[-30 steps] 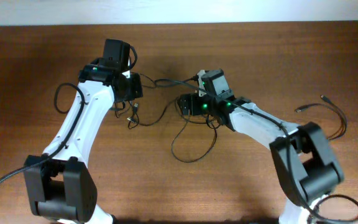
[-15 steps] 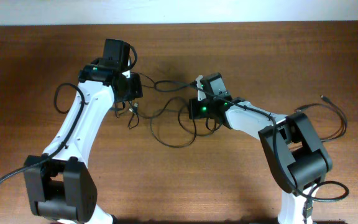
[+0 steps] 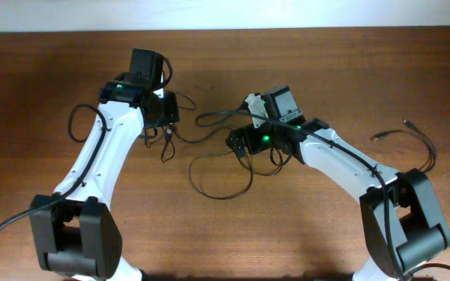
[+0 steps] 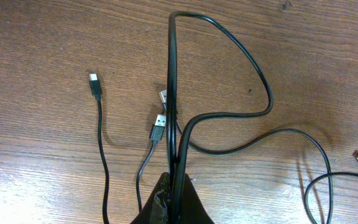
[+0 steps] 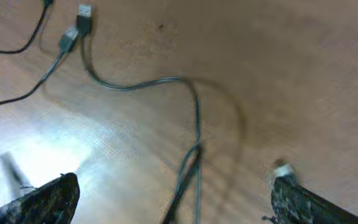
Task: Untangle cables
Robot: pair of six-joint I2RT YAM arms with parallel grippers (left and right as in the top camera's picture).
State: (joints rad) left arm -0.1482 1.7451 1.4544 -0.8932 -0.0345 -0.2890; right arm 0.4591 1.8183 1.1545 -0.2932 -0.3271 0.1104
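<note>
Your right claw [image 5: 173, 190], jaws apart, straddles a thin black flexible cord [image 5: 196, 118] running straight ahead; left claw [image 4: 171, 198] clamps a black looped cord [image 4: 174, 74].

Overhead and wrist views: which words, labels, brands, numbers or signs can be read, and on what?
None can be read.
The cables, their plugs, the arms and the table show no text.
The right wrist view is too blurred to tell.
</note>
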